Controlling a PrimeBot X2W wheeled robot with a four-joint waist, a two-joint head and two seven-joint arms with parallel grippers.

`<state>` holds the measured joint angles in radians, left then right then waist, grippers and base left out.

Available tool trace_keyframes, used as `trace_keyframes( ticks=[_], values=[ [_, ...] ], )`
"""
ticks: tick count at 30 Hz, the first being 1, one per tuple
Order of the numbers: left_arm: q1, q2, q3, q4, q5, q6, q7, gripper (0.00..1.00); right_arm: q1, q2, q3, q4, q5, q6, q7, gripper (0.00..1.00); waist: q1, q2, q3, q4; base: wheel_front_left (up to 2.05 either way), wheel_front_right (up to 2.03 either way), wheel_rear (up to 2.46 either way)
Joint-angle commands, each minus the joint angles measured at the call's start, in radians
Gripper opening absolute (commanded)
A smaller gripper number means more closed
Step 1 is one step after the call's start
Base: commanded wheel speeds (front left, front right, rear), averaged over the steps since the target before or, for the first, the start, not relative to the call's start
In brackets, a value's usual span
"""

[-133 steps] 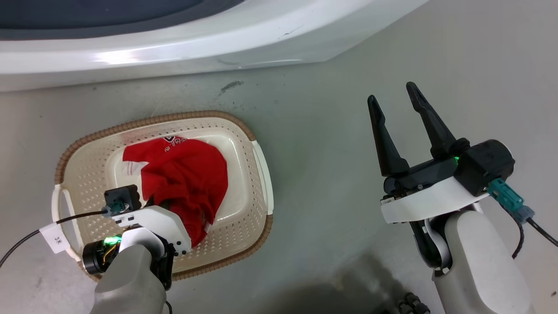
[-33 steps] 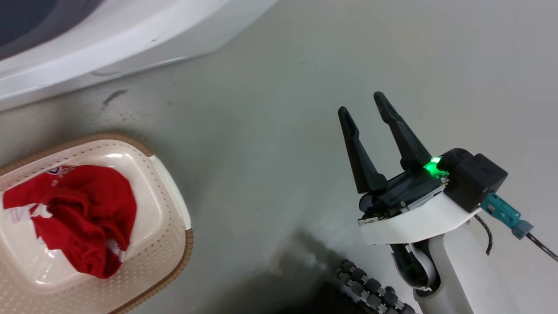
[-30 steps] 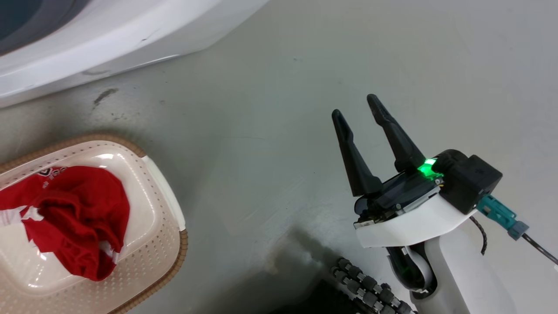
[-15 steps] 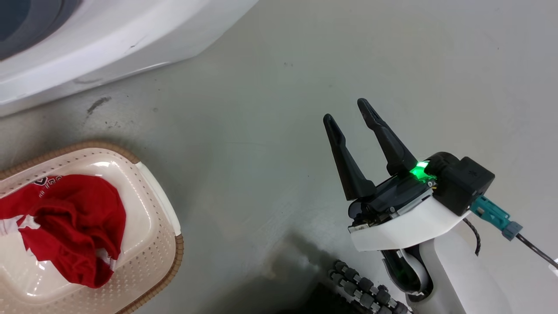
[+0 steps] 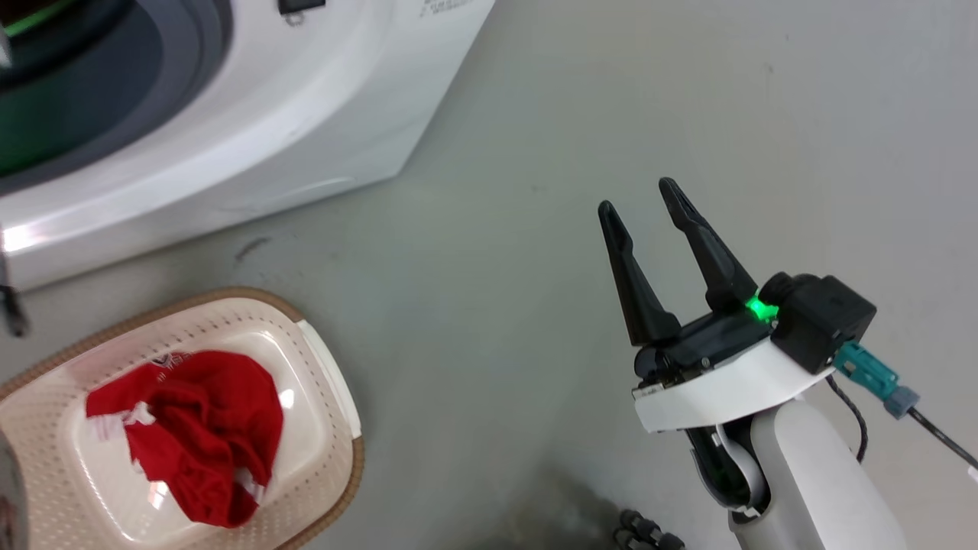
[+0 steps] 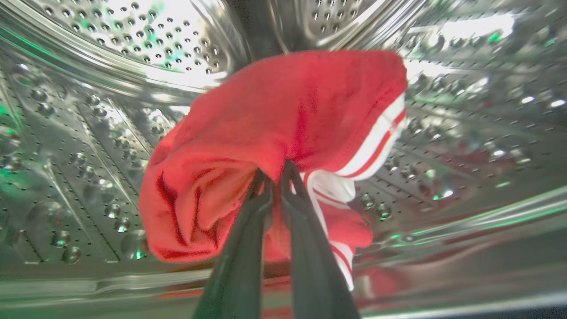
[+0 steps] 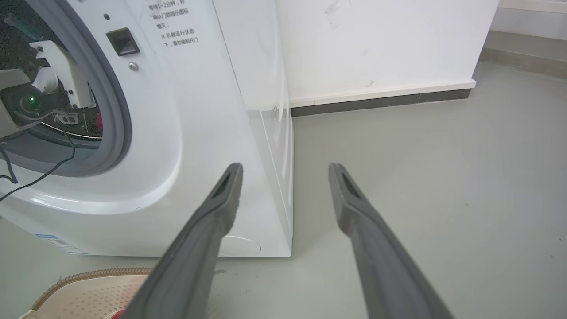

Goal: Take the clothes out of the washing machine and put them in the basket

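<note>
Left end effector [image 6: 277,170] is inside the steel drum [image 6: 88,124], its 2 fingers pinched together on a fold of a red garment [image 6: 288,110] with white stripes. The garment hangs bunched off the fingertips. I can't tell whether its lower edge touches the drum.

In the right wrist view, the left arm [image 7: 57,75] reaches in through the grey-ringed porthole [image 7: 122,110] of the washing machine [image 7: 199,133]. The machine stands against a white wall [image 7: 376,40].

Right end effector [image 5: 638,195] has its 2 fingers spread wide apart, gripping nothing. It hovers over bare grey floor [image 5: 497,267], off to the right of the machine's front corner and well apart from the basket.

Basket [image 5: 330,382] sits on the floor just in front of the machine, at the lower left of the head view. A second garment [image 5: 199,428], red with white trim, lies crumpled inside it, all within the brown rim.
</note>
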<state>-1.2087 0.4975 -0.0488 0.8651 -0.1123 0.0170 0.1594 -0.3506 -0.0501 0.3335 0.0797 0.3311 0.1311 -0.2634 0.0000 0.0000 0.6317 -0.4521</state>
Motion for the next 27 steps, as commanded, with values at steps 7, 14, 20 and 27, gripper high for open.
trace_keyframes(
  ticks=[7,14,20,27],
  values=[
    [0.152,-0.073,0.020,0.081,-0.060,-0.026,-0.249,0.00,0.066,0.000,-0.048,0.044,-0.050,-0.001,-0.002,1.00,0.0000,0.0000,-0.198,0.083,0.00,0.00,0.00],
    [0.277,-0.134,0.033,0.140,-0.101,-0.054,-0.403,0.00,0.125,0.000,-0.090,0.075,-0.091,-0.001,-0.001,1.00,0.0000,0.0000,-0.326,0.140,0.00,0.00,0.00],
    [0.405,-0.181,0.052,0.021,-0.121,-0.074,-0.426,0.00,0.183,0.000,-0.130,0.070,-0.113,-0.001,0.024,1.00,0.0000,0.0000,-0.425,0.198,0.00,0.00,0.00],
    [0.524,-0.219,0.079,-0.158,-0.121,-0.090,-0.427,0.00,0.227,0.000,-0.151,0.049,-0.131,-0.001,0.054,1.00,0.0000,0.0000,-0.489,0.249,0.00,0.00,0.00]
  ],
)
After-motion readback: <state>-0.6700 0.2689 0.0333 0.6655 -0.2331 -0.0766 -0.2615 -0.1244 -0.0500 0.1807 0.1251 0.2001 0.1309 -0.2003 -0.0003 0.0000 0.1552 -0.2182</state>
